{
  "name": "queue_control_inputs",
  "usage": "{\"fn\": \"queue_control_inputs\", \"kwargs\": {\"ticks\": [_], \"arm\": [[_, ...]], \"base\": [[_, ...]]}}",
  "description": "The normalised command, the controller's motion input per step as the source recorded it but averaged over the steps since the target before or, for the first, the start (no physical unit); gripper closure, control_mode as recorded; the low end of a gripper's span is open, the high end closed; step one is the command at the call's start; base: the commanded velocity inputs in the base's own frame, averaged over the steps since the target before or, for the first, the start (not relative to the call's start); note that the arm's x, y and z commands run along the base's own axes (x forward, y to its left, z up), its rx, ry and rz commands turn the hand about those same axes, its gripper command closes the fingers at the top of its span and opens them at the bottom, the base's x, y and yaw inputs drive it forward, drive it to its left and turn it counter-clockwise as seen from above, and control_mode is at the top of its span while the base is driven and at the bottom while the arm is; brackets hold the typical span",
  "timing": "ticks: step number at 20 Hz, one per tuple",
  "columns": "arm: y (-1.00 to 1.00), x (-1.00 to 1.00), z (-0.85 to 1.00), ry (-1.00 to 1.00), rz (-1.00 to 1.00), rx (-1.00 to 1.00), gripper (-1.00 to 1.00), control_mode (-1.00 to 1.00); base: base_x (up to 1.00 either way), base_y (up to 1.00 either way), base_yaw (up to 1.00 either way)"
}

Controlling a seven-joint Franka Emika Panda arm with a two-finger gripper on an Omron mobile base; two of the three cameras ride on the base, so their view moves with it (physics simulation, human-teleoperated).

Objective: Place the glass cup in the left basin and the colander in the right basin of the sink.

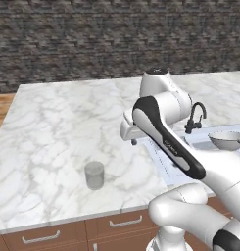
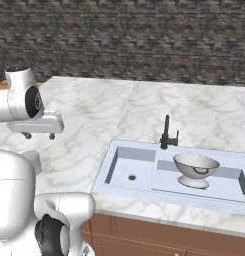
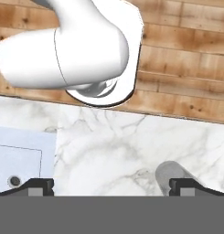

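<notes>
Progress: roughly half done, judging by how things lie; one of the two items sits in a basin, the other is not yet moved.
Colander: stands upright in the right basin, right of centre in the right base view, just right of the black faucet; at the right edge of the left base view it shows as a pale bowl.
Glass cup: upright on the marble counter, lower left of centre in the left base view, well apart from the sink. In the hand view it appears as a grey blur at lower right, just beside the right fingertip.
Left basin: holds nothing but its dark drain hole, below and just right of centre in the right base view.
Gripper: fingers spread wide, nothing between them, hanging above the counter at the left edge of the right base view, not touching the cup.
Remaining: grasp the cup, carry it over to the sink, set it down in the left basin.
Next-move need: likely a shift toward the cup so it sits between the fingers before they close.
</notes>
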Motion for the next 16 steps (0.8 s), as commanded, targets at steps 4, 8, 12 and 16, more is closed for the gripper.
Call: {"fn": "queue_control_inputs", "kwargs": {"ticks": [4,8,12,16], "arm": [[0.23,0.07,-0.26,-0.02,0.00,0.00,-1.00,-1.00],[0.17,0.06,-0.23,-0.05,0.00,0.01,-1.00,-1.00],[0.16,0.07,-0.19,-0.06,0.00,0.01,-1.00,-1.00],[0.14,0.11,-0.11,-0.05,0.00,0.02,-1.00,-1.00]], "base": [[0.00,0.00,0.00],[0.00,0.00,0.00],[0.00,0.00,0.00],[0.00,0.00,0.00]]}}
